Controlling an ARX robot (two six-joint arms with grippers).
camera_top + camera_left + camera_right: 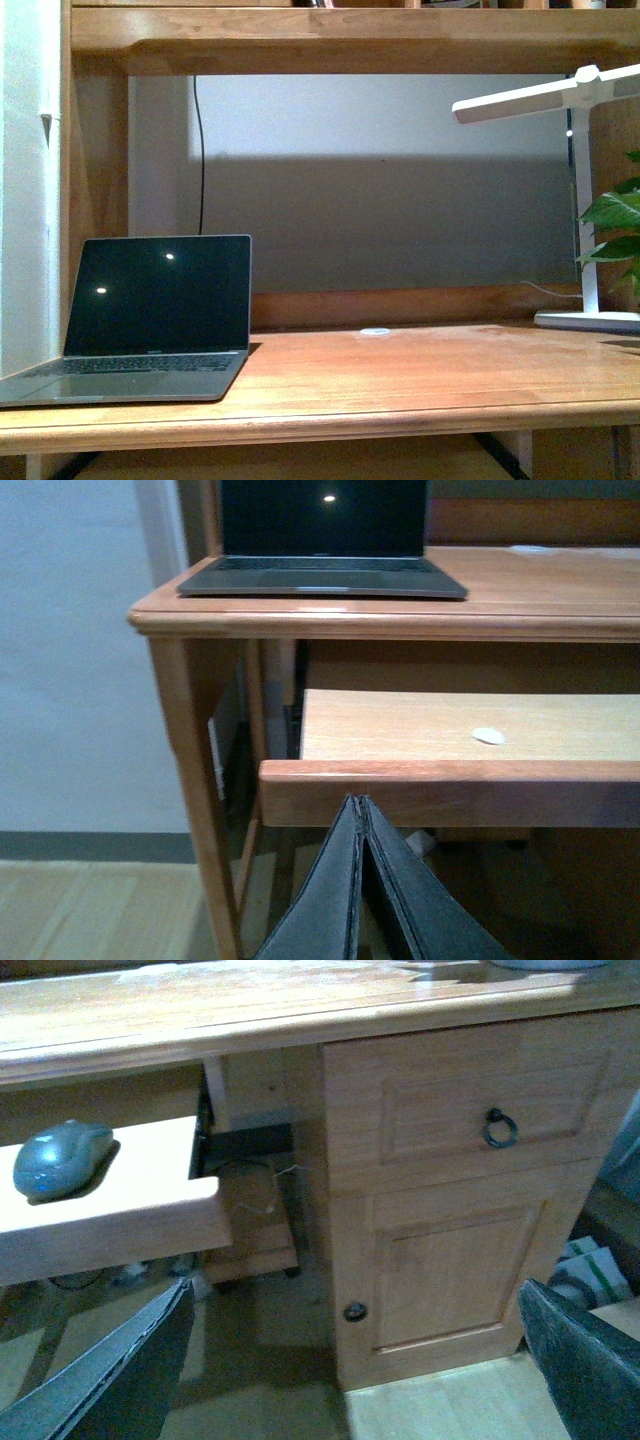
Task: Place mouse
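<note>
The mouse (62, 1158), a small dark grey oval with a domed top, lies on the pull-out wooden shelf (120, 1222) under the desk top, seen only in the right wrist view. My right gripper (355, 1295) hangs open below and to the side of that shelf, in front of the cabinet door, with nothing between its fingers. My left gripper (360, 802) is shut and empty, its tips just under the front edge of the pull-out shelf (450, 790). Neither arm shows in the front view.
An open laptop (155, 310) sits at the desk's left. A white lamp (585, 200) and a plant (620, 230) stand at the right. Small flat white discs lie on the desk top (376, 331) and the shelf (489, 736). A ring-pull drawer (499, 1128) sits above a cabinet door (450, 1270).
</note>
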